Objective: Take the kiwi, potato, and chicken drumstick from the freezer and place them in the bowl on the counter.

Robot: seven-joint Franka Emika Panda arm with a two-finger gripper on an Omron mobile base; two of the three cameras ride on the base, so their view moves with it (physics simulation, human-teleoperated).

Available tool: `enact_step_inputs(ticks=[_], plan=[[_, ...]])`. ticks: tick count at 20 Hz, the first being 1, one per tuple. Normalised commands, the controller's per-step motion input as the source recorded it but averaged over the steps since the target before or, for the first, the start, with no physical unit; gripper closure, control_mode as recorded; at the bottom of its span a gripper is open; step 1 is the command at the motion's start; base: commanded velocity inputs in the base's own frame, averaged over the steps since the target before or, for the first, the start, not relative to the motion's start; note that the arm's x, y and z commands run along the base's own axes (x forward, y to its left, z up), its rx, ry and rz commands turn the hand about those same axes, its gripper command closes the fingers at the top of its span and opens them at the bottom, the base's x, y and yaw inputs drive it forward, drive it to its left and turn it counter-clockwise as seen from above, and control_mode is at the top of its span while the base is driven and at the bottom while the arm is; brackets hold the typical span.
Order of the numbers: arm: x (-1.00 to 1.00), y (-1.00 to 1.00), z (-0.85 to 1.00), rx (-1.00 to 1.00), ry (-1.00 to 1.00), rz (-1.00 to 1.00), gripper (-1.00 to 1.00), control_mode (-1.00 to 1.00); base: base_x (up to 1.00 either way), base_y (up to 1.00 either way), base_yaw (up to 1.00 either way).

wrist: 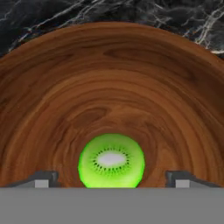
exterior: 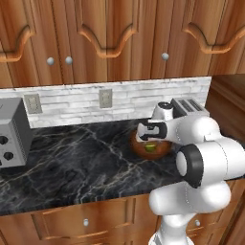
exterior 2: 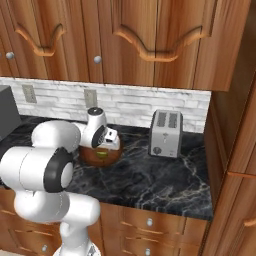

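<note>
One kiwi (wrist: 111, 160) lies in the bowl (wrist: 109, 83); tool (wrist: 112, 178) spread wide, holding nothing.

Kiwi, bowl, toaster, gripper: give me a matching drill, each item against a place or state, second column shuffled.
Column 1:
1. kiwi
2. bowl
3. toaster
4. gripper

Column 2:
A. open, jaws apart either side of the fruit
B. silver, by the backsplash on the counter
C. cut face up, inside the bowl
D. reddish-brown wood, on the black marble

Pairs: 1-C, 2-D, 3-B, 4-A
</note>
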Motion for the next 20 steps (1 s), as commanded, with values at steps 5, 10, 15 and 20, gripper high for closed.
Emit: enact_step_inputs(ticks=[5,10,15,20], plan=[[-0.14,0.00,0.54,0.00,-0.03,0.00,-1.00,-1.00,0.00,0.00,0.00],[-0.47,-0.01,-0.01,0.00,-0.15,0.01,-1.00,-1.00,0.00,0.00,0.00],[-0.75,0.01,0.03,-0.01,-0.18,0.00,-1.00,-1.00,0.00,0.00,0.00],[-0.79,0.02,0.42,-0.01,-0.07,0.00,-1.00,-1.00,0.00,0.00,0.00]])
